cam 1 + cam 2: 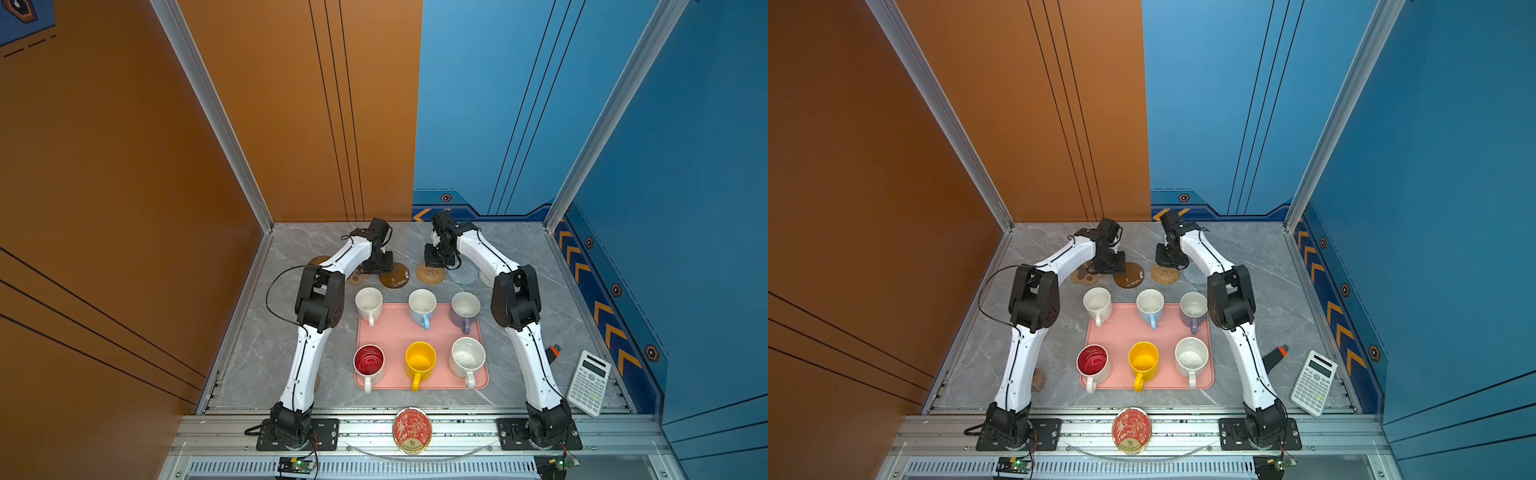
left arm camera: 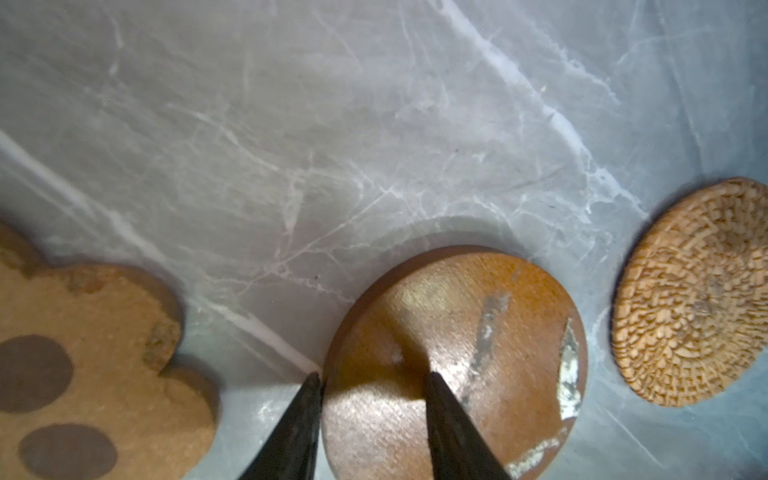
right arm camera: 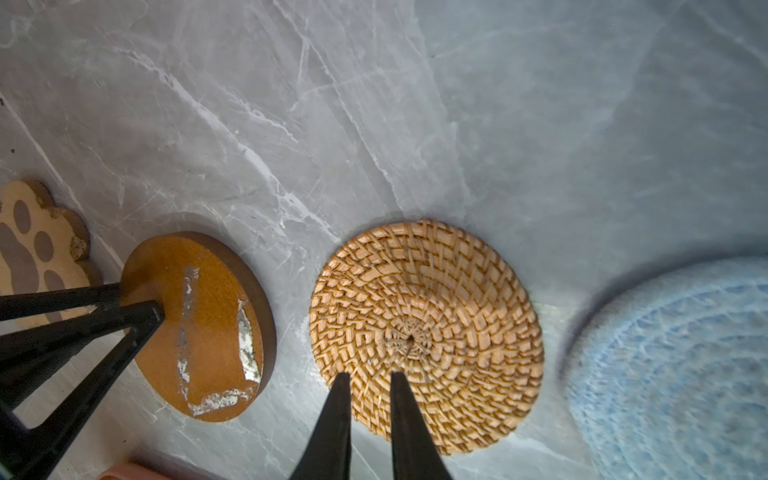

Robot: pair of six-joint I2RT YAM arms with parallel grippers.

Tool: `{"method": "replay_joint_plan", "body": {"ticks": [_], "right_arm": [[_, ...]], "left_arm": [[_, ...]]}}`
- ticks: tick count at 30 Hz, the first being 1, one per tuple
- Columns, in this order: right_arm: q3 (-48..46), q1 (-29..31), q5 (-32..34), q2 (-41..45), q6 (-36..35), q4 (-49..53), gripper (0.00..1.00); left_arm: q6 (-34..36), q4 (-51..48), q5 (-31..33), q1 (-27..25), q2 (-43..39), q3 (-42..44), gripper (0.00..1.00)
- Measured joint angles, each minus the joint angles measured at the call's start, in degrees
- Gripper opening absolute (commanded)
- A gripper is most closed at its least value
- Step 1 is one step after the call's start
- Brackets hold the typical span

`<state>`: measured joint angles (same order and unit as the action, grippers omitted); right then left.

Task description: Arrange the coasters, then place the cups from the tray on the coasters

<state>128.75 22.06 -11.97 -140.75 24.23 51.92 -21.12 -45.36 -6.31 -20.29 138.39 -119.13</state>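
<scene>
Brown disc (image 2: 498, 324), rim between spread jaws of left gripper (image 2: 372, 376); rattan coaster (image 3: 436, 299) under barely-parted right gripper (image 3: 368, 376)

tray (image 1: 395, 332): salmon-pink | coaster (image 3: 428, 332): woven tan | mug (image 1: 420, 359): yellow

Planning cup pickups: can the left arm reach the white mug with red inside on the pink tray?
Probably yes: the red-lined white mug stands uncovered at the pink tray's left edge, beside that arm.
</scene>
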Motion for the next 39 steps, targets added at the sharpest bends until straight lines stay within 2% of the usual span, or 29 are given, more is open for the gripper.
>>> {"method": "replay_joint_plan", "body": {"ticks": [19, 24, 33, 39], "right_arm": [[-5.14, -0.63, -1.46, 6.25, 0.0, -1.36, 0.17], [-8.66, -1.07, -1.46, 9.07, 0.02, -3.13, 0.18], [-15.76, -1.14, -1.51, 12.72, 0.9, -7.04, 0.18], [-21.0, -1.14, -1.9, 14.14, 2.45, -10.21, 0.18]], "left_arm": [[-1.2, -0.15, 0.04, 0.74, 0.55, -3.76, 0.48], [-0.72, -0.22, 0.79, 2.08, -1.62, -3.56, 0.48], [2.25, -0.63, 7.41, 8.83, -11.78, 3.91, 0.5], [2.23, -0.74, 9.53, 15.47, -13.29, 7.91, 0.52]]}}
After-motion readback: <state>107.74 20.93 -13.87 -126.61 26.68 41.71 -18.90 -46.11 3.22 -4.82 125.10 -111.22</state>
